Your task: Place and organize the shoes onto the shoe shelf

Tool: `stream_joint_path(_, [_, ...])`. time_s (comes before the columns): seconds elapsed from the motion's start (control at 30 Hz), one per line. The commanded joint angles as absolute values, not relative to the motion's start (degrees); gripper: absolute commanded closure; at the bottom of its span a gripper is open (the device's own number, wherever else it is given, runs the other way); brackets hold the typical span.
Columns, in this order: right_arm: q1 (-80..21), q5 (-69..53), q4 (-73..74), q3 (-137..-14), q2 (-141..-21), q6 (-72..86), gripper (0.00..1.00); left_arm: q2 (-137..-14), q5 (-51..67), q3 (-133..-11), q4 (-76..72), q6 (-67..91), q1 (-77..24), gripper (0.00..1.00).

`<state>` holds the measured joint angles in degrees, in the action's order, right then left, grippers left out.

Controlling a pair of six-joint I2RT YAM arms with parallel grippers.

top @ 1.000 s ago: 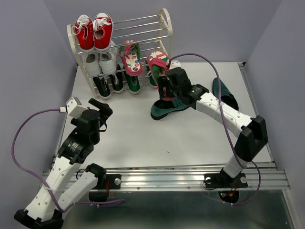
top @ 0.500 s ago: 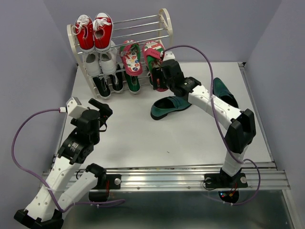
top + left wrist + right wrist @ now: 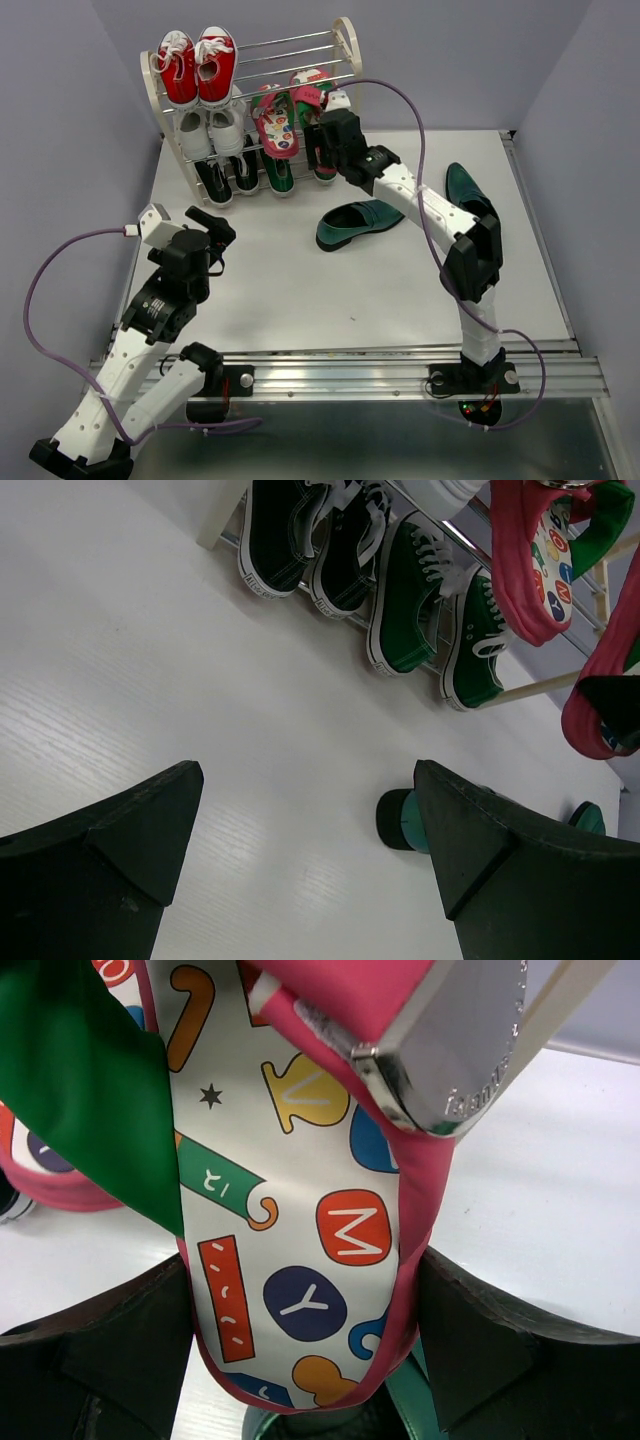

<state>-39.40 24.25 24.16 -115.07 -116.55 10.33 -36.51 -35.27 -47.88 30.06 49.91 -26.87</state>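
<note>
The right tool (image 3: 305,1275) pinches the red-pink patterned flip-flop (image 3: 290,1150) between its fingers, by the cream silver-rod shoe shelf (image 3: 347,50). The left tool (image 3: 305,800) is spread wide, empty.

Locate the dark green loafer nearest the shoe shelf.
In the top view, the loafer lies on the table in front of the shoe shelf's right end, left of its mate.

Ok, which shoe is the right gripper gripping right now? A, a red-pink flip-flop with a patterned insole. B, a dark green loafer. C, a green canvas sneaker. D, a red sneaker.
A: in the right wrist view the right gripper has its fingers against both edges of the red-pink flip-flop, whose insole shows coloured letters and shapes.
</note>
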Motion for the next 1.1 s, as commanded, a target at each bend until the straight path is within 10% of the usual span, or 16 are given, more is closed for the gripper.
stream_joint_path(0.0, [-38.4, 28.7, 17.2, -124.4, -118.7, 9.0, 0.92, -36.4, -37.4, -49.0, 29.2, 48.9, -26.5, 0.01])
stream_joint_path(1.07, [-36.1, 30.6, 14.5, -133.6, -127.9, 5.5, 0.78, -37.6, -38.9, -50.1, 31.1, 49.2, -26.5, 0.01])
